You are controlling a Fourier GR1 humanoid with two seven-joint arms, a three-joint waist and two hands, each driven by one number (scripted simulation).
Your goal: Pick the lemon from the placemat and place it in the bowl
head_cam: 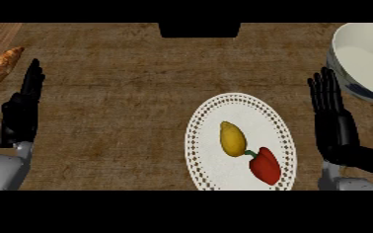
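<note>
Yellow lemon point(232, 139) is seen lying on the white placemat point(211, 128), touching a red pepper point(266, 166); the bowl point(354, 59) sits far right; left hand point(20, 111) and right hand point(334, 121) are held open, fingers straight

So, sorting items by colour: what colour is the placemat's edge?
White, with a dotted lace-like border on the placemat, head view.

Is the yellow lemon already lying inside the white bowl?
No, the yellow lemon lies on the white lace-edged placemat beside a red pepper, apart from the white bowl.
</note>
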